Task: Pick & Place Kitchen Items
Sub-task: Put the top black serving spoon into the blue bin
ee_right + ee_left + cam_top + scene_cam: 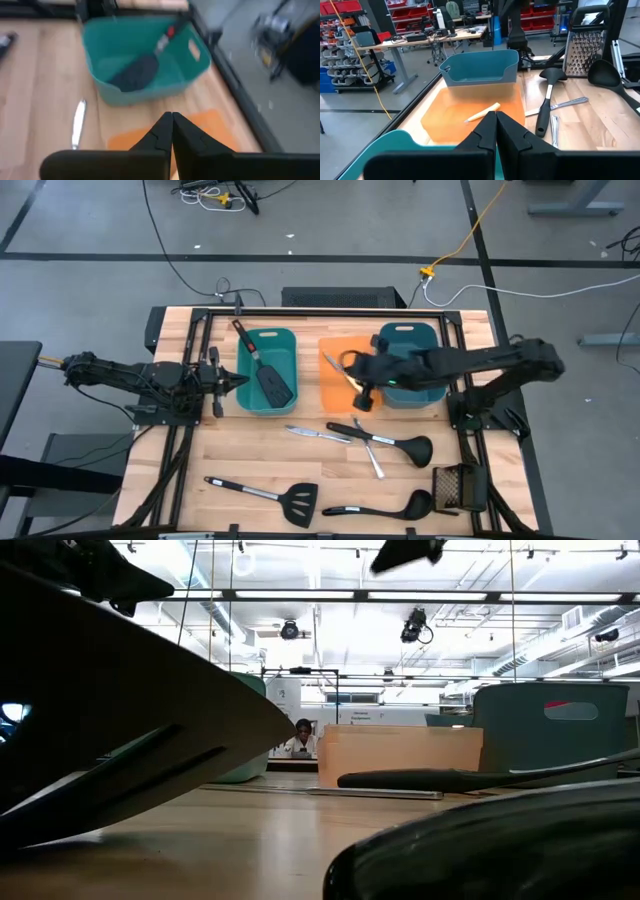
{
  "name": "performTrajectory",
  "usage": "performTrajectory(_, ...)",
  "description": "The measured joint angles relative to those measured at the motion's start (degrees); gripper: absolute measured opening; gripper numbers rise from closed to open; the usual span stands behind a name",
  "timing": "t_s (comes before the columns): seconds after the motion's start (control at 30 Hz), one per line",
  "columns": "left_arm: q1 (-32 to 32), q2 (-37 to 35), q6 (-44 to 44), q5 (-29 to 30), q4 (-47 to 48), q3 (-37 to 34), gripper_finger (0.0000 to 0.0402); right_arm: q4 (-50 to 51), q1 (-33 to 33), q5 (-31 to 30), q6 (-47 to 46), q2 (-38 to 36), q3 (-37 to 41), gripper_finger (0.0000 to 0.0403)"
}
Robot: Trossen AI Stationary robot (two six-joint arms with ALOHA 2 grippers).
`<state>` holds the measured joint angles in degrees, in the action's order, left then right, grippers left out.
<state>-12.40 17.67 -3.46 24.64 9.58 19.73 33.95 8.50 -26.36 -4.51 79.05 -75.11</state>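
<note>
A black slotted spatula (268, 372) lies in the left teal bin (285, 338), its handle leaning on the far rim. A yellow-handled knife (333, 366) lies in the orange bin (328, 395). On the table lie two silver knives (318, 434), two black ladles (390, 444) and another slotted spatula (270, 496). My right gripper (362, 402) is shut and empty above the orange bin's near right part; it also shows in its wrist view (171, 122). My left gripper (226, 380) is shut and empty at the left teal bin's left side, and shows in its wrist view (496, 125).
A second teal bin (425, 340) stands to the right of the orange bin. A dark mesh grater (455, 488) lies near the table's right front corner. A person (300, 740) sits far off in the room behind the table.
</note>
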Motion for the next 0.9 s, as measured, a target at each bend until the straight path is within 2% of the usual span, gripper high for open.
performTrajectory(0.1, 0.0, 0.0, -0.5, 0.0, 0.0, 0.0, 0.0007, -8.4, 2.5, 0.4, 3.6, -6.8, 6.9, 0.0023)
performTrajectory(0.2, 0.0, 0.0, -1.4, 0.0, 0.0, 0.0, 0.0009, -16.0, 4.2, 0.6, 5.7, -13.9, 15.4, 0.0008)
performTrajectory(0.5, 0.0, 0.0, -1.5, 0.0, 0.0, 0.0, 0.0010, -39.7, 6.2, 6.4, 7.2, -35.1, 41.7, 0.0004)
performTrajectory(0.7, 0.0, 0.0, -1.5, 0.0, 0.0, 0.0, 0.0009, -48.9, 6.1, 10.0, 7.5, -45.6, 52.3, 0.0003)
performTrajectory(0.9, 0.0, 0.0, -1.5, 0.0, 0.0, 0.0, 0.0016, -52.9, 6.1, 15.0, 7.8, -53.0, 59.1, 0.0002)
